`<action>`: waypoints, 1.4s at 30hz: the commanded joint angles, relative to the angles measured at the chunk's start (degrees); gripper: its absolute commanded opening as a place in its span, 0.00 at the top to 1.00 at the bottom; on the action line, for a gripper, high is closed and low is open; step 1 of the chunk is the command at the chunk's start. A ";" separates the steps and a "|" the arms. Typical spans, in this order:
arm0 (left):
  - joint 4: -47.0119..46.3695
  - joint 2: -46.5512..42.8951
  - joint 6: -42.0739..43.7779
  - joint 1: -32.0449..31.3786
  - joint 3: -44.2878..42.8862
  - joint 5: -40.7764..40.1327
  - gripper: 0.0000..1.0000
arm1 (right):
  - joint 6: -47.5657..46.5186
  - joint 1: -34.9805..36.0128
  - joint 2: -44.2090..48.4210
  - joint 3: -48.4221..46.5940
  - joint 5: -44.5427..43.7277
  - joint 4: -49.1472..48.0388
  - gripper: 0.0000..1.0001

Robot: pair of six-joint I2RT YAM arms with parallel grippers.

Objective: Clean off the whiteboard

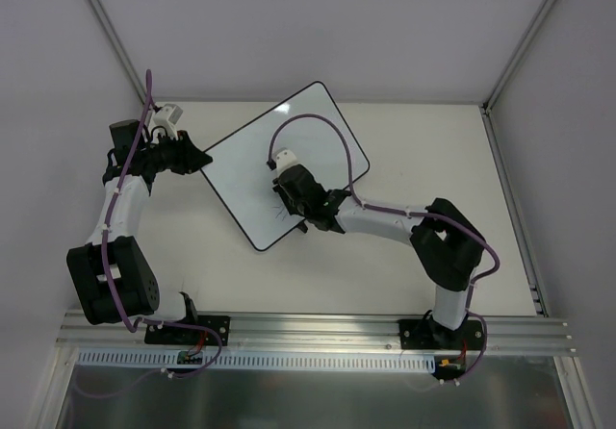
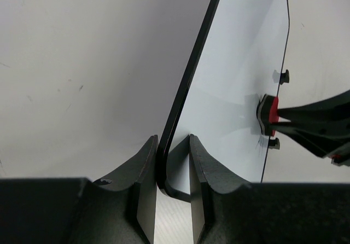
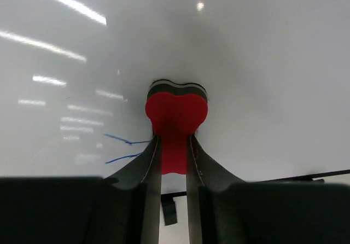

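Observation:
The whiteboard (image 1: 289,150) is held tilted, its left corner raised off the table. My left gripper (image 1: 200,158) is shut on its left corner; in the left wrist view the black rim (image 2: 186,91) runs between the fingers of the left gripper (image 2: 173,151). My right gripper (image 1: 287,187) is shut on a red eraser (image 3: 176,112) and presses its dark pad flat against the whiteboard (image 3: 262,63) near the near long edge. Short blue marks (image 3: 124,148) show just left of the right gripper (image 3: 174,140). The eraser (image 2: 272,110) also appears from the left wrist.
Two small black clips (image 2: 283,77) (image 2: 275,143) stick out from the board's near long edge. White enclosure walls with grey posts (image 1: 520,54) close the back and sides. A metal rail (image 1: 318,331) runs along the table's near edge.

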State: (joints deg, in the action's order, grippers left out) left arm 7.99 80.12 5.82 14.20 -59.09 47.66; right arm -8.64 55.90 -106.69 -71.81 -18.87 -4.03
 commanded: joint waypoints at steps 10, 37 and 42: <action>0.54 -0.22 4.37 -2.51 0.91 -1.61 1.00 | 2.76 5.80 -6.25 3.17 9.30 4.47 1.00; 0.54 0.30 4.37 -2.51 0.73 -1.60 1.00 | 8.47 2.19 -6.68 8.45 7.35 -2.91 1.00; 0.54 0.30 4.28 -2.51 0.82 -1.60 1.00 | 8.47 5.62 -9.31 5.28 11.31 -3.70 1.00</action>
State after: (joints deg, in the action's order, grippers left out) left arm 6.15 80.12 5.85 13.91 -59.09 47.37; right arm -1.74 58.67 -106.28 -66.61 -16.03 -6.98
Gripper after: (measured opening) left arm 0.226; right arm 0.212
